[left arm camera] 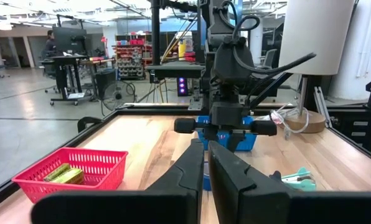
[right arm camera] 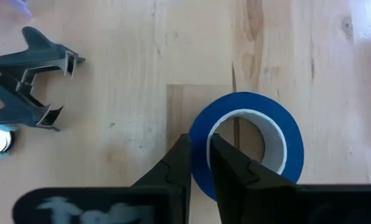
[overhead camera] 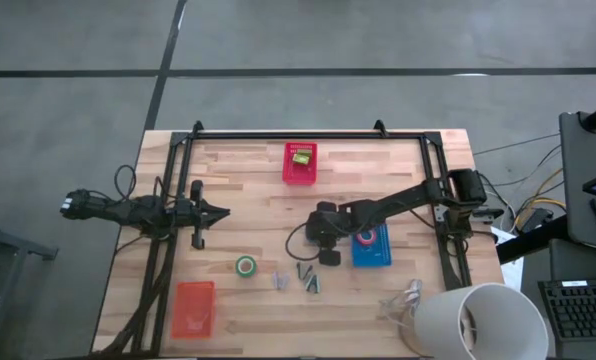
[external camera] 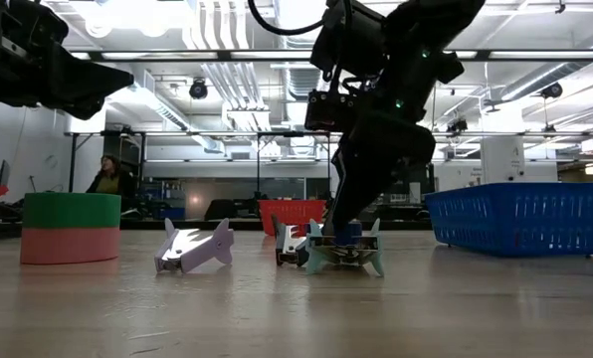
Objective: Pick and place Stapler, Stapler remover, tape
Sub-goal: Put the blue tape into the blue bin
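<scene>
Right hand (right arm camera: 199,155) fingers narrow, pinching blue tape (right arm camera: 248,146) wall on surface (right arm camera: 129,68); high view hides tape. Left hand (overhead camera: 218,211) seemingly closed, empty.

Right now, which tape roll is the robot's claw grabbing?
The blue tape roll: the right gripper pinches its wall. The green roll lies apart; the red-pink one sits in the blue basket.

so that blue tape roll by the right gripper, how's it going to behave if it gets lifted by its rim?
The blue tape roll lies flat, so it probably won't roll. It looks rigid and likely light. The right gripper has its fingers nearly together across the rim, so the roll may dangle and swing.
</scene>
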You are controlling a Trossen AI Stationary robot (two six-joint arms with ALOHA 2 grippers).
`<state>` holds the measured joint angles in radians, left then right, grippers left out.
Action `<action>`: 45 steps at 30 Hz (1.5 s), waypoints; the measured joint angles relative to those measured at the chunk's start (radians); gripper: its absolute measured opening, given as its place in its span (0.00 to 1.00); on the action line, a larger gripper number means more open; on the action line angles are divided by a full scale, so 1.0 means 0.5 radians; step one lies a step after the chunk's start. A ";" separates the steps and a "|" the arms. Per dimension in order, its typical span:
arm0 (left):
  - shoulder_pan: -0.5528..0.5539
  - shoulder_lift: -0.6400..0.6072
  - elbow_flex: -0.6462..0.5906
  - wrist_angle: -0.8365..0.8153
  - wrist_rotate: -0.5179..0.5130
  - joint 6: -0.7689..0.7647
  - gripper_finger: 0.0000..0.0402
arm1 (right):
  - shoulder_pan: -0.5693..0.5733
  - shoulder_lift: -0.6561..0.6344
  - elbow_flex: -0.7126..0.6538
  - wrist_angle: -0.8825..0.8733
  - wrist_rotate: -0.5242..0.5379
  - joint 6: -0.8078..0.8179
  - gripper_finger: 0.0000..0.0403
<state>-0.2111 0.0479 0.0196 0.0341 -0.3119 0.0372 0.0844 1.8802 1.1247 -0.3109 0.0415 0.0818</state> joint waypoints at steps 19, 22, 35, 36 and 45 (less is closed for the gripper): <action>0.000 0.001 0.001 0.001 0.001 0.000 0.06 | 0.130 -0.321 0.187 -0.671 0.015 0.341 0.08; 0.001 0.002 0.000 0.002 0.000 0.000 0.06 | 0.206 -0.415 0.152 -0.694 0.058 0.431 0.08; 0.000 0.003 0.001 0.001 0.000 0.000 0.06 | 0.487 -0.900 -0.244 -0.772 0.292 1.170 0.08; 0.000 0.003 0.000 0.001 0.000 0.000 0.06 | 0.504 -0.927 -0.283 -0.769 0.298 1.229 0.08; 0.000 0.003 0.001 0.001 0.000 0.000 0.06 | 0.570 -1.104 -0.573 -0.720 0.287 1.576 0.08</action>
<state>-0.2110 0.0494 0.0200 0.0345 -0.3118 0.0372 0.3695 1.3281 0.8382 -0.6707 0.1851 0.8700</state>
